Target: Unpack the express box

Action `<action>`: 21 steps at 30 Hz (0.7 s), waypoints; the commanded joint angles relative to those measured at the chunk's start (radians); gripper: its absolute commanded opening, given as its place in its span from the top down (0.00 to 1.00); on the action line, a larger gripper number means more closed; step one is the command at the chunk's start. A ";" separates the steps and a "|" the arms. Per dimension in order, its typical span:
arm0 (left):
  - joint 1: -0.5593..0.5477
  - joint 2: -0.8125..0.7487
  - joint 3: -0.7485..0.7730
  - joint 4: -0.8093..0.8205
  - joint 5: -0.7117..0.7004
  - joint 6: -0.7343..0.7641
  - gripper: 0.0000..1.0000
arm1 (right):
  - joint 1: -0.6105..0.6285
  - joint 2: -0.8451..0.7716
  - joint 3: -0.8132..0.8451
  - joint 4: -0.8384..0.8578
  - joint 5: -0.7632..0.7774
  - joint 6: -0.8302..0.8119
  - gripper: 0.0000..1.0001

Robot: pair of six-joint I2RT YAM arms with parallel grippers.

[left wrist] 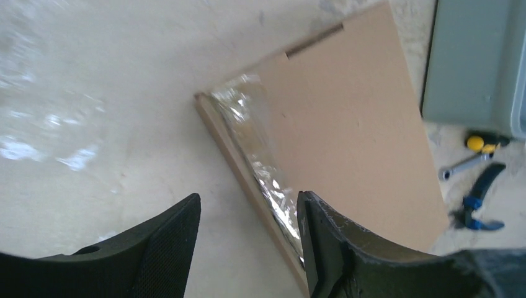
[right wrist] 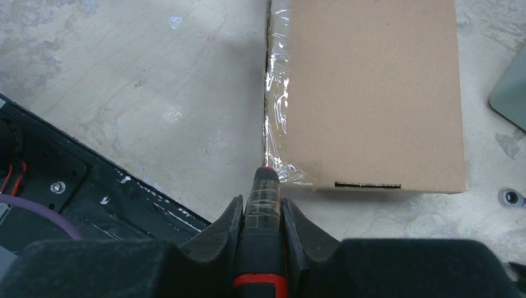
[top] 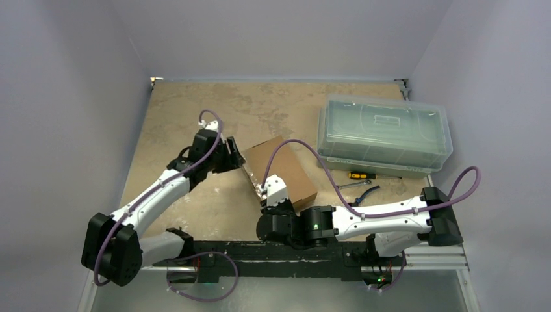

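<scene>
The express box lies flat and shut near the middle of the desk, set at an angle between the two arms. Its clear tape runs wrinkled along one long edge and wraps round a corner. At that corner the right fingers clamp a slim black tool with a red band. The tool's tip touches the tape where lid meets side wall, lined up, it appears, to run along the seam and cut the flap free. At the far end of the same edge the left fingers stand spread apart and empty, one over bare desk and the other above the taped edge. They look placed to pin the box down while the tape is slit; whether they touch it cannot be told. Nothing has come out of the box yet. To the right of it and a little farther back sits a lidded clear plastic bin, and beside that lie a yellow-handled screwdriver, a wrench and blue-handled pliers. The desk top is tan, mottled and scuffed, boxed in by plain pale walls.
</scene>
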 commanded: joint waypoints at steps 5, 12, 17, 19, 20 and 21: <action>-0.186 0.084 -0.089 0.071 -0.068 -0.037 0.42 | -0.003 0.011 0.103 0.061 0.046 -0.086 1.00; -0.196 0.072 -0.186 0.083 -0.158 -0.017 0.42 | -0.039 0.028 0.197 0.081 0.080 -0.196 1.00; -0.197 0.021 -0.156 0.028 -0.161 -0.025 0.41 | -0.052 0.017 0.264 -0.003 0.111 -0.213 1.00; -0.194 0.003 -0.099 -0.006 -0.152 -0.016 0.40 | -0.051 -0.010 0.254 -0.077 0.120 -0.163 1.00; -0.188 0.000 -0.060 -0.026 -0.140 -0.007 0.39 | -0.051 -0.029 0.246 -0.125 0.126 -0.123 1.00; -0.173 0.003 -0.021 -0.046 -0.126 -0.001 0.37 | -0.051 -0.053 0.230 -0.173 0.125 -0.080 1.00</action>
